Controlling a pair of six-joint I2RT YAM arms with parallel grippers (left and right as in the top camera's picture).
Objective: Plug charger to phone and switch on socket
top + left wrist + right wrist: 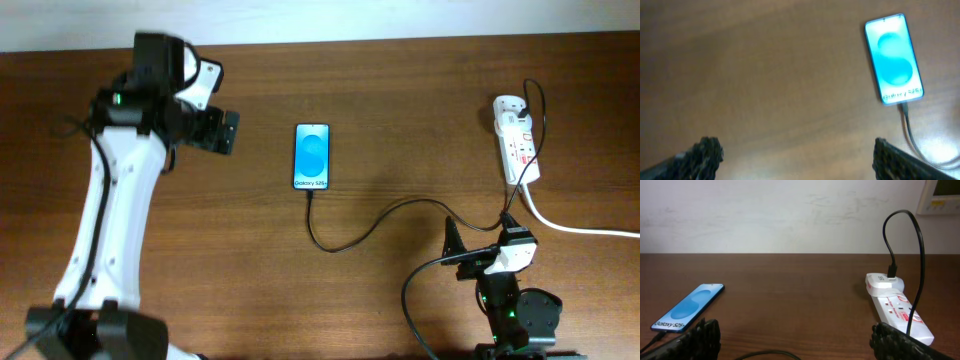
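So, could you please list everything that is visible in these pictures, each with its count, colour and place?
phone: one, black edge, lit blue screen, flat at the table's middle.
charger cable: one, thin black, from the phone's lower edge across the table to the plug.
plug: one, white, on the far end of the power strip.
power strip: one, white with red marks, right side of the table.
cord: one, thick white, from the power strip off to the right.
table: one, dark brown wood.
wall: white, behind the table.
box: one, white, on the wall, cut off.
left gripper: one, black, open, left of the phone.
right gripper: one, black, open, near the front edge.
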